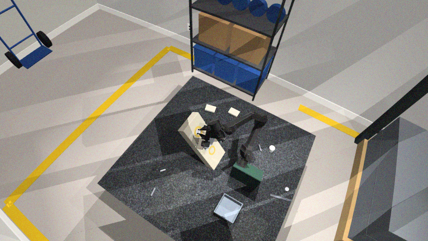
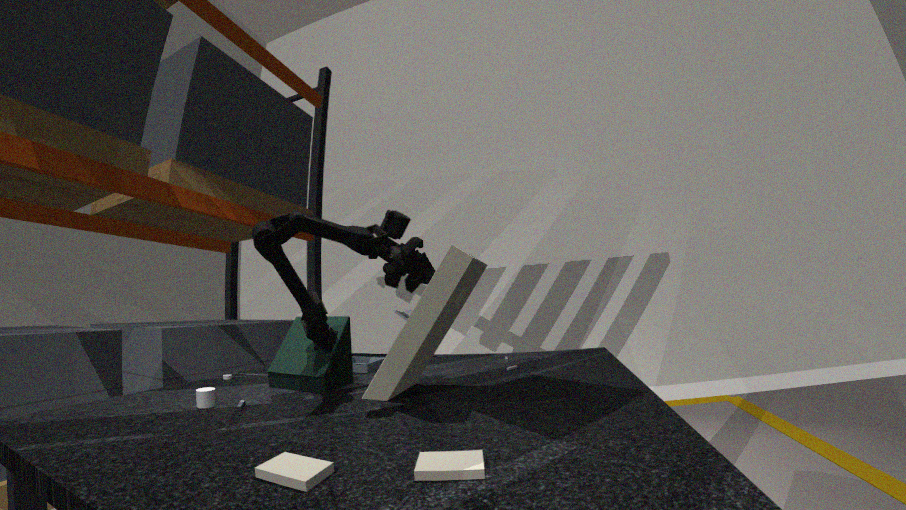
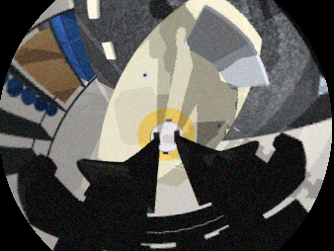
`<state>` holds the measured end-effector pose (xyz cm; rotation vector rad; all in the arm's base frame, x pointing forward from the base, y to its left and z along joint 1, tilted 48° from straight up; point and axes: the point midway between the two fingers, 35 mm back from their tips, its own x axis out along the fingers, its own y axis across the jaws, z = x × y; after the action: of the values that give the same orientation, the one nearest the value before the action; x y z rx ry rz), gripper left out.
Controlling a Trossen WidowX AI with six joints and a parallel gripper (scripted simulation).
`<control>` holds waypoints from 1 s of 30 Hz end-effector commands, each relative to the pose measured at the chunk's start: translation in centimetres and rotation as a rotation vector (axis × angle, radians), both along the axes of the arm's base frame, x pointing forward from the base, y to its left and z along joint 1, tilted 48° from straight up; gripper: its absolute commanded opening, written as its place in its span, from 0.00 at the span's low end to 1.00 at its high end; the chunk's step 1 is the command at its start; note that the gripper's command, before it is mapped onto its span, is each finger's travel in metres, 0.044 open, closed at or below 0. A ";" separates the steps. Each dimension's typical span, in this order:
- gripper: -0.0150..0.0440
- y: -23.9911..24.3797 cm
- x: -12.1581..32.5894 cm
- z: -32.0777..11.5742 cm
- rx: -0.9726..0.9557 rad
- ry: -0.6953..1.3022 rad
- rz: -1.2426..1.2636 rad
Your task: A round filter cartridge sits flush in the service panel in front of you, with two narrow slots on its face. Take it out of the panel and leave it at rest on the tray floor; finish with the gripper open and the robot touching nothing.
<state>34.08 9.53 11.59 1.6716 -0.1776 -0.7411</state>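
Observation:
The white filter cartridge [image 1: 197, 131] [image 3: 168, 142] sits in the tilted cream service panel [image 1: 192, 119] [image 2: 421, 332] [image 3: 130, 101], inside a yellow ring. My gripper [image 1: 199, 131] [image 2: 433, 274] [image 3: 167, 139] is partly open, with nothing held between its fingers. Its two fingertips are at the cartridge face, one towards each side, and cover the slots. How deep the tips reach is hidden. The shallow grey-blue tray [image 1: 225, 207] [image 2: 366, 364] stands on the dark table beyond the green robot base, away from the panel.
A grey plate-like part [image 3: 219, 40] stands out from the panel near a second yellow ring [image 1: 211, 150]. The green base [image 1: 252, 172] [image 2: 310, 361] lies beside the open table between panel and tray. Two cream blocks [image 1: 210, 107] [image 1: 234, 111] and a white cylinder [image 1: 271, 148] [image 2: 205, 397] stand on the table.

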 end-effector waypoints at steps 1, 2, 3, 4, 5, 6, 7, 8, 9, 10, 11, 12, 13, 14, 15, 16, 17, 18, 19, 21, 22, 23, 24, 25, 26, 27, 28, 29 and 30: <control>0.44 0.0 0.0 -0.2 -0.002 0.008 0.006; 0.44 0.0 0.0 -0.2 -0.002 0.008 0.006; 0.44 0.0 0.0 -0.2 -0.002 0.008 0.006; 0.44 0.0 0.0 -0.2 -0.002 0.008 0.006; 0.44 0.0 0.0 -0.2 -0.002 0.008 0.006; 0.44 0.0 0.0 -0.2 -0.002 0.008 0.006; 0.44 0.0 0.0 -0.2 -0.002 0.008 0.006; 0.44 0.1 0.0 -0.2 -0.002 0.008 0.006; 0.44 0.1 0.0 -0.2 -0.002 0.008 0.006; 0.44 0.1 0.0 -0.1 -0.002 0.008 0.006; 0.44 0.1 0.1 -0.1 -0.002 0.008 0.006; 0.44 0.1 0.1 -0.1 -0.002 0.008 0.006; 0.44 0.1 0.1 -0.1 -0.002 0.008 0.006; 0.44 0.1 0.1 -0.1 -0.002 0.008 0.006; 0.44 0.1 0.1 -0.1 -0.002 0.008 0.006; 0.44 0.1 0.1 -0.1 -0.002 0.008 0.006; 0.44 0.1 0.1 -0.1 -0.002 0.008 0.006; 0.44 0.1 0.1 -0.1 -0.002 0.008 0.006; 0.44 0.1 0.1 -0.1 -0.002 0.008 0.006; 0.44 0.0 0.2 -0.2 -0.002 0.008 0.006; 0.44 0.0 0.3 -0.2 -0.002 0.007 0.006; 0.44 -0.1 0.3 -0.2 -0.002 0.007 0.006; 0.44 -0.1 0.3 -0.2 -0.002 0.007 0.006; 0.44 -0.1 0.3 -0.2 -0.002 0.007 0.006; 0.44 -0.1 0.3 -0.2 -0.002 0.007 0.006; 0.44 -0.1 0.3 -0.2 -0.002 0.008 0.006; 0.44 -0.1 0.3 -0.2 -0.002 0.008 0.006; 0.44 -0.1 0.3 -0.2 -0.002 0.008 0.006; 0.44 -0.1 0.3 -0.2 -0.002 0.008 0.006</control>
<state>34.36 9.43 11.50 1.6695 -0.1770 -0.7421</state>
